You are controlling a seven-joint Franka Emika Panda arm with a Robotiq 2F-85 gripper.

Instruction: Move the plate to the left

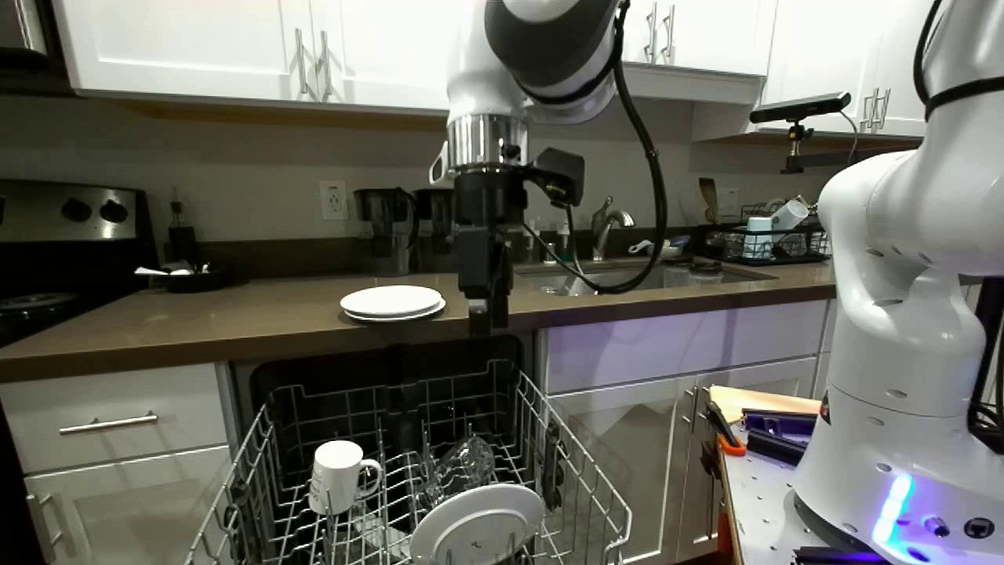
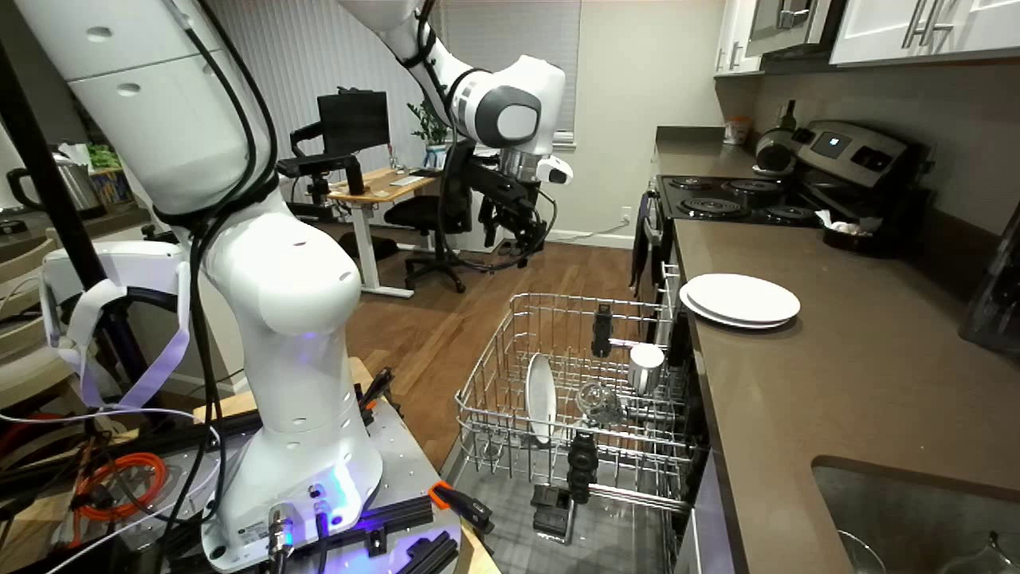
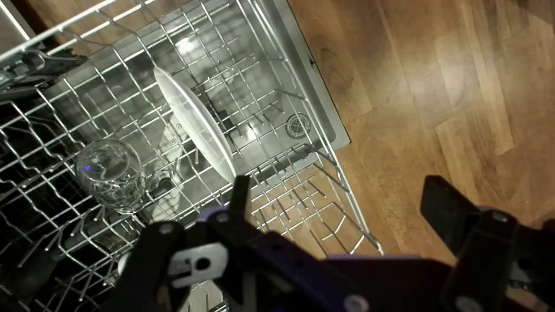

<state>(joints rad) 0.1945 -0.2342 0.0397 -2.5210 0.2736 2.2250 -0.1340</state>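
Tool (image 3: 338,186) spread, higher than plate (image 3: 195,123) standing in rack (image 3: 60,28)

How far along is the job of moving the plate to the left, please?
Nothing is visibly done: the plate stands on edge in the dishwasher rack. Nothing is in hand either; the gripper hangs open, higher than the plate. Gripping the plate and shifting it left apparently remain.

Plate stack (image 2: 741,298) on brown countertop (image 2: 861,383)

White plate (image 1: 471,519); black hand (image 3: 337,187)
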